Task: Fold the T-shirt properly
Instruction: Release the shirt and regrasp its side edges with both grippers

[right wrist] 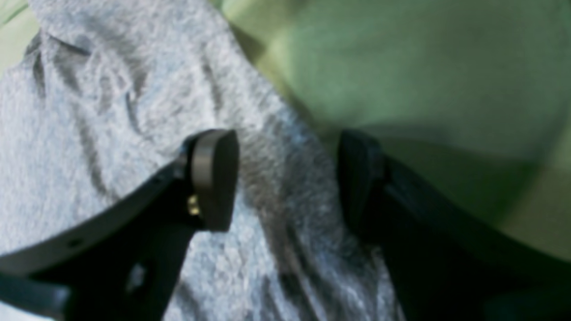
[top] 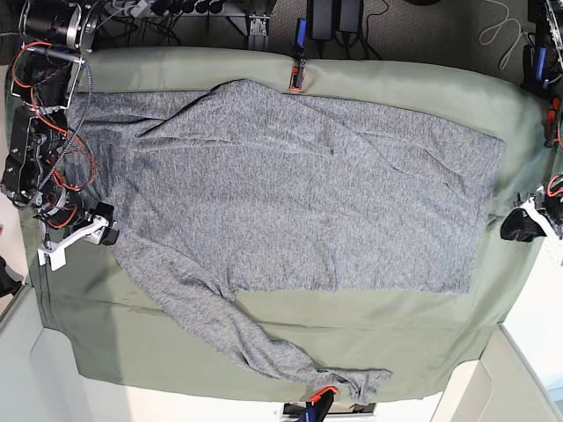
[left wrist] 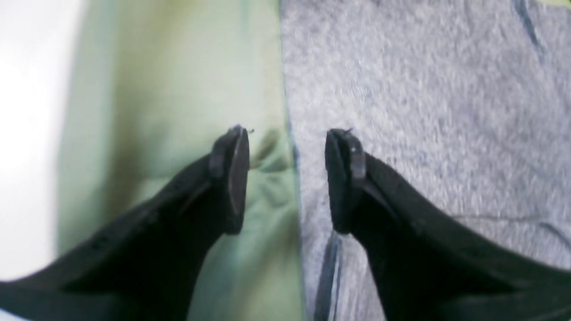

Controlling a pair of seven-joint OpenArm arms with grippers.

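Left wrist view: the left gripper is hanging with its jaws parted and nothing between them, straddling a straight edge of the T-shirt; one finger is over the grey knit, the other over the green cloth. The picture is blurring, so I cannot tell whether the tips are touching fabric. Right wrist view: the right gripper is likewise standing wide, empty, with a wrinkled grey fold running between the fingers and green cloth showing beyond the far finger. Contact is again unclear. Base view: the T-shirt is lying spread across the table, mostly flat, with one long sleeve trailing diagonally toward the near edge and ending in a bunch. The right gripper is sitting at the shirt's edge on this view's left, near where the sleeve leaves the body; the left gripper is sitting just beside the shirt's opposite edge on this view's right. Judgement: the far sleeve looks folded over the body already, and both arms are lining up for a pinch at opposite ends. The next move probably calls for each gripper to be coming down onto its edge and closing on the layers, then lifting evenly. The stray sleeve will likely be needing tucking in too.
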